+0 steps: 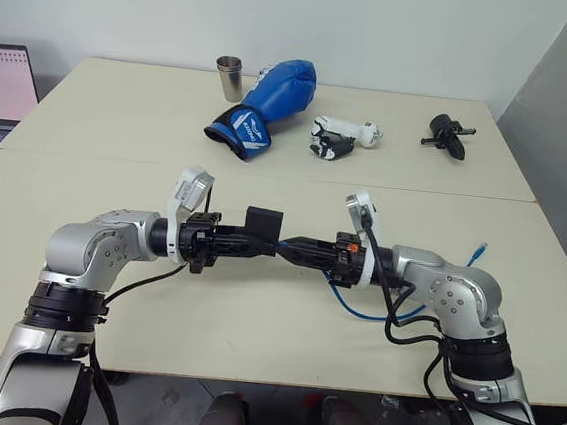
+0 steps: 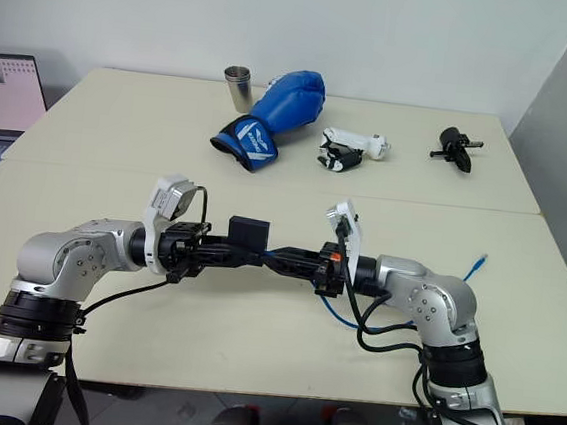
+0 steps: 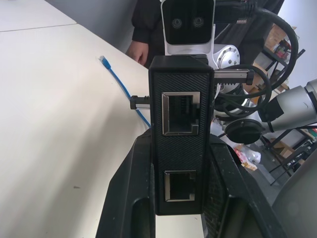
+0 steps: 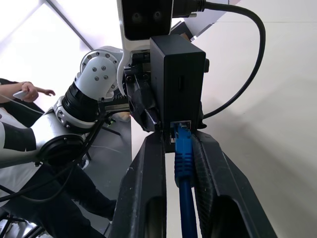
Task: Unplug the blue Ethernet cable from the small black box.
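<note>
1. My left gripper [image 3: 181, 198] is clamped on the small black box [image 1: 263, 223], held above the table [image 1: 92, 114].
2. My right gripper [image 4: 183, 148] brackets the blue Ethernet cable [image 4: 184, 163] at its plug — apparently pinching it, though contact is hard to confirm.
3. The plug sits in the box's port; the cord trails to the table.

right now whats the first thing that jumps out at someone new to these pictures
Two arms meet above the middle of the cream table: the left pincer clamps the small black box while the right pincer closes around the blue Ethernet cable, plugged into the box's edge. Behind them, at the far side, lies a big blue boxing glove beside a metal cup.
</note>
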You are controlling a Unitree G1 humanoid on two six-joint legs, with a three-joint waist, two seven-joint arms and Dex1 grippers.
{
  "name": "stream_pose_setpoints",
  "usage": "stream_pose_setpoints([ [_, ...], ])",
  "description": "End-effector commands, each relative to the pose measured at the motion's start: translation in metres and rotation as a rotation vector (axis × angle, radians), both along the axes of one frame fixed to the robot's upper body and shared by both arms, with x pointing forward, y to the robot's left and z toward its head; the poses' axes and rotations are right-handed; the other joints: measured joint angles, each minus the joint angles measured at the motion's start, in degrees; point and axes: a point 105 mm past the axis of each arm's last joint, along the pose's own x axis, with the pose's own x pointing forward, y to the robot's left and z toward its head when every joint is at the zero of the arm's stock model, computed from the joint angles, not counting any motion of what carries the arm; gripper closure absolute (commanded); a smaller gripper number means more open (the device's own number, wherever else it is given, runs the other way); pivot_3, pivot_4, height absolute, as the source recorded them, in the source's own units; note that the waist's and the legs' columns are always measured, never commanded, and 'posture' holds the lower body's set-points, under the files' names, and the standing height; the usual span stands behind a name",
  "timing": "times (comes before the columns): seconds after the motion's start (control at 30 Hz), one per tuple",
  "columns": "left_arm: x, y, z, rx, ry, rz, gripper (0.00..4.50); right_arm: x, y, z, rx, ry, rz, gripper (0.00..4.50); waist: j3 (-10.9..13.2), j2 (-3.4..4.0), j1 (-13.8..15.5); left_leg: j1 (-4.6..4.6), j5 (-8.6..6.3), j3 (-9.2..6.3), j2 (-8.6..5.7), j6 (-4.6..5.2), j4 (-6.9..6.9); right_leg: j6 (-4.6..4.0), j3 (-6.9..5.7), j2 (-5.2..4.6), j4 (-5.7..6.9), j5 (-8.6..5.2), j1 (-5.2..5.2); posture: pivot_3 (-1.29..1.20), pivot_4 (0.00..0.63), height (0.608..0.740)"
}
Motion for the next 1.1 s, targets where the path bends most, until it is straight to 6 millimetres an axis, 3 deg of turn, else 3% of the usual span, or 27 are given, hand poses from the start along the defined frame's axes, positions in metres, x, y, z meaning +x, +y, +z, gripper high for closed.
stream_pose_setpoints([
  [0.03,-0.002,0.002,0.008,-0.01,-0.032,-0.009,3.71,-0.006,0.0,0.007,0.016,-0.012,0.024,4.12,0.0,0.0,0.0,0.0,0.0,0.0,0.0,0.0,0.0,0.0,0.0,0.0,0.0,0.0,0.0,0.0,0.15,0.74],
  [0.2,0.004,0.023,0.008,0.036,-0.048,0.064,3.71,-0.005,-0.021,0.0,-0.022,0.02,-0.007,4.19,0.0,0.0,0.0,0.0,0.0,0.0,0.0,0.0,0.0,0.0,0.0,0.0,0.0,0.0,0.0,0.0,0.15,0.74],
  [0.27,0.007,0.029,0.008,0.046,-0.054,0.089,3.71,-0.005,-0.029,-0.003,-0.038,0.028,-0.022,4.49,0.01,0.02,0.01,0.0,0.0,0.01,-0.01,0.0,-0.01,0.0,0.01,0.0,-0.01,0.0,0.0,0.0,0.15,0.74],
  [0.53,0.006,0.03,0.007,0.039,-0.058,0.118,3.71,0.016,-0.053,-0.001,-0.045,0.0,-0.162,4.5,0.02,0.02,-0.04,0.0,0.0,0.01,0.0,0.0,-0.01,0.0,0.01,0.0,-0.01,0.0,0.0,0.0,0.15,0.74],
  [1.1,0.002,0.008,0.004,0.015,-0.06,0.054,3.71,-0.008,-0.033,0.018,0.003,-0.072,-0.063,4.5,0.02,0.02,0.01,-0.01,0.0,0.0,0.0,0.0,-0.01,0.01,0.01,0.0,-0.02,0.0,0.0,0.0,0.15,0.74],
])
